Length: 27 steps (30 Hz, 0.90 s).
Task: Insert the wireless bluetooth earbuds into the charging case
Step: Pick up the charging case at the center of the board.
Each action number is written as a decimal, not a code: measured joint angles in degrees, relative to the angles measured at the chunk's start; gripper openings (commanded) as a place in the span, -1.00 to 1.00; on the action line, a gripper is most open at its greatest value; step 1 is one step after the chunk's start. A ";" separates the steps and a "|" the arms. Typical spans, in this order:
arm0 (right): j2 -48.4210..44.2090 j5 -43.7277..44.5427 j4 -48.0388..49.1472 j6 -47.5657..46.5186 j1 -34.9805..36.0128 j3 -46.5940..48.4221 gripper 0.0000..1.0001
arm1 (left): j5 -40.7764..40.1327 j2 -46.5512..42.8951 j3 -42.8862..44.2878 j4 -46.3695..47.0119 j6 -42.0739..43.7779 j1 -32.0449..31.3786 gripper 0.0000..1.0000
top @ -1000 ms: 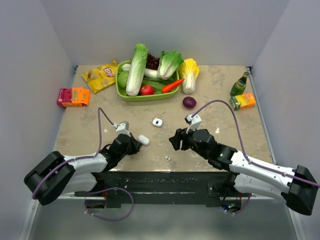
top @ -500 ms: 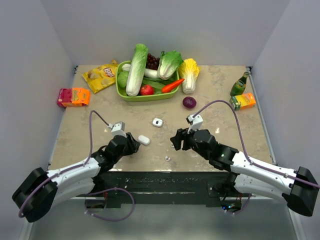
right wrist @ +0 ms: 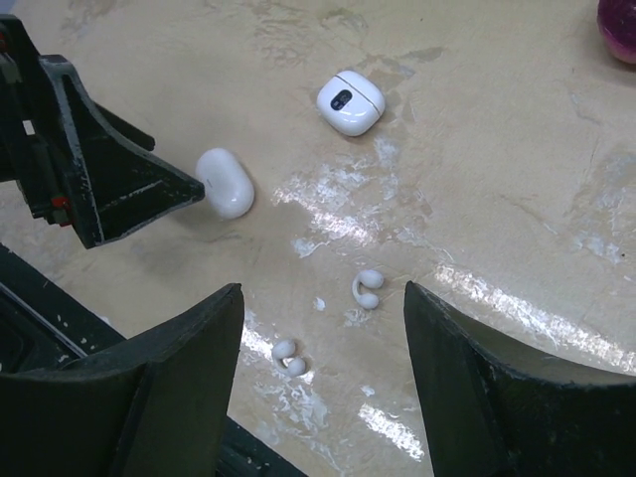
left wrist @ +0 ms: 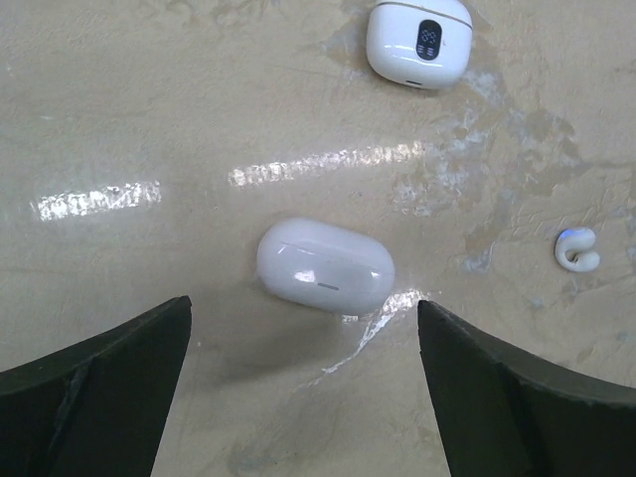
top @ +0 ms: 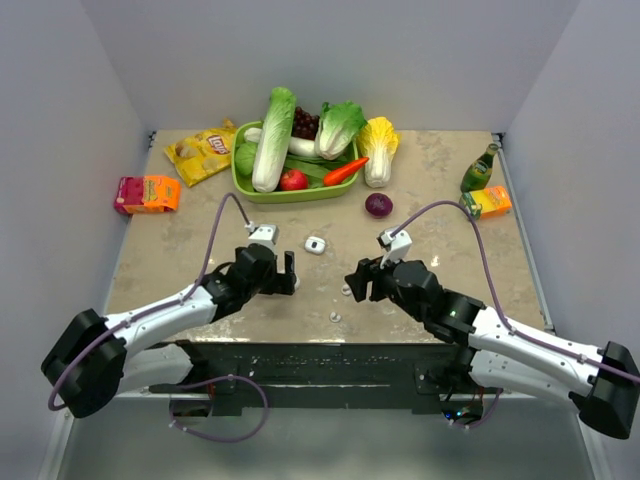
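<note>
Counts: 2 earbuds (right wrist: 368, 289), 1 charging case (right wrist: 351, 101), 1 white oval capsule (left wrist: 325, 266), all lying on the beige table (top: 180, 260).

The first earbud lies mid-table and the second earbud (right wrist: 289, 357) is closer to the near edge, the 2 apart from each other. In the right wrist view both sit in the gap between the fingers. The case is farther out than both buds, dark window facing up, with nothing touching it. The window shows a small pale pattern that is not readable.

Left gripper (top: 284, 272): jaws wide, holding nothing. The capsule lies on the table between its 2 fingers, ungripped.

Right gripper (top: 356, 281): jaws apart, holding nothing, above the buds.

Back of the table:
- 1 green basket (top: 265, 196) holding 1 long pale cabbage (top: 273, 138), 1 lettuce (top: 338, 127), 1 carrot (top: 345, 171), 1 red round fruit (top: 293, 180) and 1 bunch of dark grapes (top: 305, 122).
- 1 yellow cabbage (top: 380, 148) just beside the basket's right end.
- 1 purple onion (top: 378, 205) in front of it.
- 1 yellow chips bag (top: 202, 153) with a red logo, text too small to read.
- 1 pink-orange carton (top: 146, 193) at far left, print unreadable.
- 1 green bottle (top: 479, 170) and 1 orange juice box (top: 487, 203) at far right, labels unreadable.
</note>
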 measured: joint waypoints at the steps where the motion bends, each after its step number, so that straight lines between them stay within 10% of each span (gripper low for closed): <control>1: -0.22 -0.02 -0.09 -0.11 0.00 0.00 0.38 | 0.46 1.14 1.11 -0.52 1.14 -0.13 1.00; 27: -0.59 -0.48 -0.17 -1.09 0.00 0.00 0.40 | 2.10 21.33 14.01 -10.73 13.94 -2.73 0.91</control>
